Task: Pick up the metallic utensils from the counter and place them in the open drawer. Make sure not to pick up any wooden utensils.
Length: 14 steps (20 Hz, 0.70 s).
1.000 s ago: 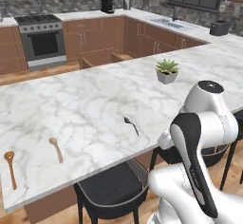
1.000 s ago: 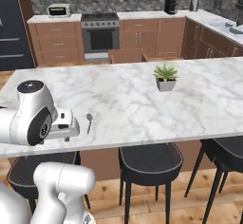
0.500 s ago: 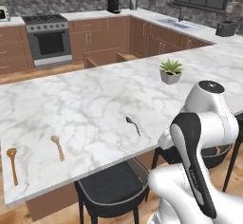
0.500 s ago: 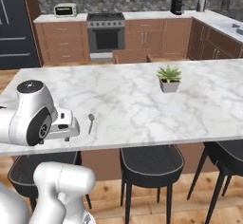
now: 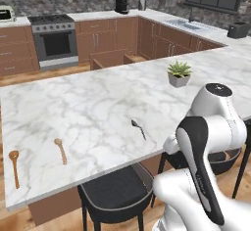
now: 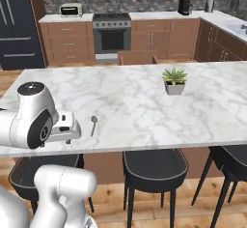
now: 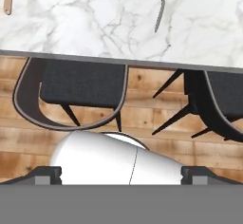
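One metal spoon [image 5: 138, 128]: thin, all grey, small oval bowl and slim handle — lying flat on the surface [image 5: 98, 103] near its front edge.
Surface: white marble slab with grey veining.
Wooden spoons: two — light brown, long-handled; one [image 5: 61, 150] left of the metal spoon, the other [image 5: 14, 167] near the left end.
Potted plant [image 5: 179, 73]: one, toward the far right.
Stools: several dark stools [image 5: 115, 192] under the front edge.
Tool [image 7: 121, 173]: fingers spread wide apart, holding nothing, below the surface's edge over the floor.
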{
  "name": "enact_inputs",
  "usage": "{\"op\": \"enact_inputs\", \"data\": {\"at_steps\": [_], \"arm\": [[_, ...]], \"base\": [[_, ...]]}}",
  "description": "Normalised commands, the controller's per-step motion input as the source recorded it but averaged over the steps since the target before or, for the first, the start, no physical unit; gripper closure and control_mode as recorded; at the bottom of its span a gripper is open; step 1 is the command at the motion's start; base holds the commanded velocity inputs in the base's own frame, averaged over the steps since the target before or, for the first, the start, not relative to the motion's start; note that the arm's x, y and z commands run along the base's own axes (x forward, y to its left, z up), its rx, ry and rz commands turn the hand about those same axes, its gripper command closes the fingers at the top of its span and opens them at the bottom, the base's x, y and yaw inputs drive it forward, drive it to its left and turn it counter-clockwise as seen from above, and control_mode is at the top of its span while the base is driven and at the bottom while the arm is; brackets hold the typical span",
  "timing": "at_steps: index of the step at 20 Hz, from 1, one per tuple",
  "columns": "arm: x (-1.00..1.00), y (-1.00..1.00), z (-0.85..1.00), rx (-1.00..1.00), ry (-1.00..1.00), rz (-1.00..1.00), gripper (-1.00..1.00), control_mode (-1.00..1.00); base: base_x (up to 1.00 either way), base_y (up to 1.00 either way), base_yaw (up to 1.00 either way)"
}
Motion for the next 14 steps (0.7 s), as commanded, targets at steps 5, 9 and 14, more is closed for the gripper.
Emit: {"op": "enact_inputs", "data": {"at_steps": [5,9,14], "arm": [[0.75,0.02,0.18,-0.08,0.30,0.02,-1.00,-1.00],[1.00,0.01,0.18,-0.10,0.38,0.06,-1.00,-1.00],[1.00,0.04,-0.04,-0.08,0.15,0.03,-1.00,-1.00]], "base": [[0.00,0.00,0.00],[0.00,0.00,0.00],[0.00,0.00,0.00]]}}
